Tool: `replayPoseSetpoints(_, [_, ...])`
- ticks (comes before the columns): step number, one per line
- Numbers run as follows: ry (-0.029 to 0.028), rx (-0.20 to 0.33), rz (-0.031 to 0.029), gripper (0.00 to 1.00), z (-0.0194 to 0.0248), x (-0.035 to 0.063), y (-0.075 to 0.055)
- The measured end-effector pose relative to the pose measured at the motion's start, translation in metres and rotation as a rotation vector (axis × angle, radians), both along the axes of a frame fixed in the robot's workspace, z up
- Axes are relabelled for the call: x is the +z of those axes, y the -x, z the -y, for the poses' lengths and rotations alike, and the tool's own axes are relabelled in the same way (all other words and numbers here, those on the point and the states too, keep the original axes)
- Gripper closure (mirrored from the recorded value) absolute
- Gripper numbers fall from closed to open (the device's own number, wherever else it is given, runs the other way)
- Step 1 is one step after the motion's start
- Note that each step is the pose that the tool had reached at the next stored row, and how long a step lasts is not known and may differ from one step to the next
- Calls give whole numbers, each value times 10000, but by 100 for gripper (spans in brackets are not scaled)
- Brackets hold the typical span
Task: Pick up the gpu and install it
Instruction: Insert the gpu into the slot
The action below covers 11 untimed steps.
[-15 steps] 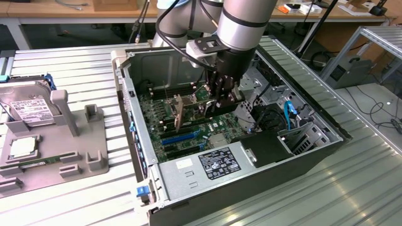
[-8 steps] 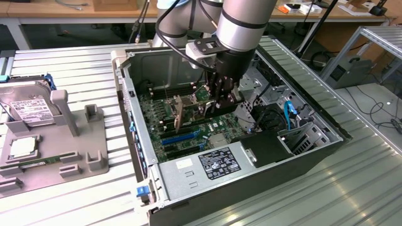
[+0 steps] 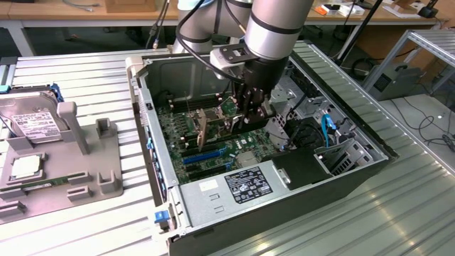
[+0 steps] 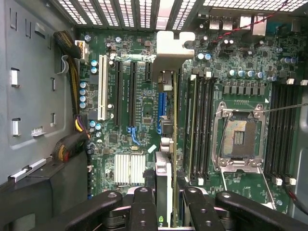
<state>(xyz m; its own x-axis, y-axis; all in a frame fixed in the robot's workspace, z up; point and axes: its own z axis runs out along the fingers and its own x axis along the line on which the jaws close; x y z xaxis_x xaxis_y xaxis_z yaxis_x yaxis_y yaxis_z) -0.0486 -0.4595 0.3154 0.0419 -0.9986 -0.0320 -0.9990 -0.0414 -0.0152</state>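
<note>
The gpu (image 4: 165,187) stands on edge between my fingers, seen edge-on in the wrist view, with its pale metal bracket (image 4: 168,48) at the end toward the case's slotted rear wall. My gripper (image 4: 166,207) is shut on it, one black finger (image 4: 142,204) on each side. The card hangs over the green motherboard (image 4: 130,139), right beside a blue slot (image 4: 161,106). I cannot tell whether it touches the board. In the exterior view my gripper (image 3: 246,114) reaches down into the open computer case (image 3: 355,176), and the gpu (image 3: 202,129) shows tilted below it.
Memory sticks (image 4: 199,125) and an open processor socket (image 4: 238,137) lie beside the card, black long slots (image 4: 124,91) on the other side. A power supply (image 3: 245,186) fills the case's near end. Left of the case, a grey fixture (image 3: 67,160) holds a hard drive (image 3: 32,125).
</note>
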Motion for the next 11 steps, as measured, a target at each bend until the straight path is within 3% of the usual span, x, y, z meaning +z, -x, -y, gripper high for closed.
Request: replayPoseSetpoints(11, [0,0,0,73,4,-26,9])
